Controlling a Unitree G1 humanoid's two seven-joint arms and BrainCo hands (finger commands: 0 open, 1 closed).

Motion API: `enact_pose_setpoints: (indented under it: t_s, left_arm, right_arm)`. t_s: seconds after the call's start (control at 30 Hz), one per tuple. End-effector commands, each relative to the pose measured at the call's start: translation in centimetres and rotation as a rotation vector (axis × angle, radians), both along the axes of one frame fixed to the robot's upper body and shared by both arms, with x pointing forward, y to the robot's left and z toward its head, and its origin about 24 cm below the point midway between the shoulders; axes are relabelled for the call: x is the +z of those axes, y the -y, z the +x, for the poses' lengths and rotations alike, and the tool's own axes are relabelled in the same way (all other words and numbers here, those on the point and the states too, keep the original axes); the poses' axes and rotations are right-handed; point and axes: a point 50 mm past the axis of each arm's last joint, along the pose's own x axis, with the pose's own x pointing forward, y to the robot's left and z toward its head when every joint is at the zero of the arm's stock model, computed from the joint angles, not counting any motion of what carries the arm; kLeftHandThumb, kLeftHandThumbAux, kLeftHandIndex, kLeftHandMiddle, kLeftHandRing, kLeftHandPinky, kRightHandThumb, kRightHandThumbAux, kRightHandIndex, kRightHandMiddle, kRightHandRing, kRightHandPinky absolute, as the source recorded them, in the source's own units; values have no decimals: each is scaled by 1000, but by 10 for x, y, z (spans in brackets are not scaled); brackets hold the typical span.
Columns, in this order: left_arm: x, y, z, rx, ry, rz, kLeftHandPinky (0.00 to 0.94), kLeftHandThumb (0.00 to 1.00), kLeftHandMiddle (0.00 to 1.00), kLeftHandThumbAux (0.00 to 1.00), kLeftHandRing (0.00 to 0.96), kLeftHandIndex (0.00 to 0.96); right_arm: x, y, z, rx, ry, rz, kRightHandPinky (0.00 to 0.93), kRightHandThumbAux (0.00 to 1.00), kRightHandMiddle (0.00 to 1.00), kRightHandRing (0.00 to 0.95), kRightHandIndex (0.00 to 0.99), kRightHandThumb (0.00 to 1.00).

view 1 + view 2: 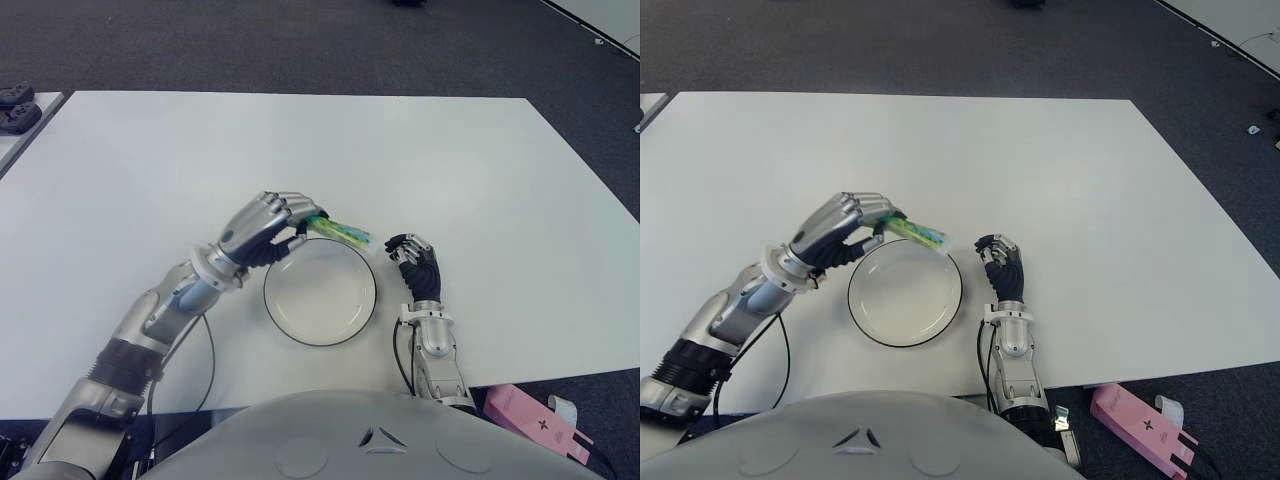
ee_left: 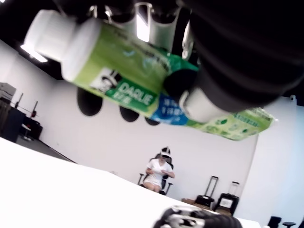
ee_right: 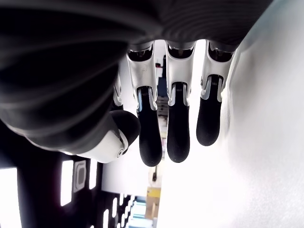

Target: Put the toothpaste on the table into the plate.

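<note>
My left hand [image 1: 272, 226] is shut on a green toothpaste tube [image 1: 340, 232], holding it above the table at the far rim of the white plate [image 1: 320, 292]. The tube's flat tail sticks out to the right over the plate's far edge. In the left wrist view the tube [image 2: 142, 80] lies across my curled fingers, white cap at one end. My right hand [image 1: 415, 262] shows just right of the plate, fingers relaxed and holding nothing, as its wrist view fingers [image 3: 178, 123] confirm.
The white table [image 1: 300, 150] stretches far beyond the plate. A pink box [image 1: 530, 420] lies on the floor at the near right. Dark objects [image 1: 15, 105] sit on a side table at the far left. A seated person [image 2: 159, 171] shows in the left wrist view.
</note>
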Motion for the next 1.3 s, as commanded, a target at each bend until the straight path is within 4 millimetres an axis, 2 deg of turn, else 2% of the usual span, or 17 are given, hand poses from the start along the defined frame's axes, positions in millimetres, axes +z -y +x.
enact_pose_setpoints:
  t_s: [0.03,0.6,1.3]
  left_arm:
    - [0,3,-4,-47,-27,77,880,717,885,709,889,441]
    - [-11,13,-12,-171,-91,303,887,715,863,710,880,439]
    - [-49,18,-15,-196,-33,537,887,712,859,712,883,437]
  right_arm:
    - [0,-1,-1,-7,-3,3,448,728,486,460,429,707]
    - [0,-1,-1,-4,-2,22,444,727,487,458,429,707]
    - [-1,-1,-2,-10,-9,3,459,728,491,468,427,705]
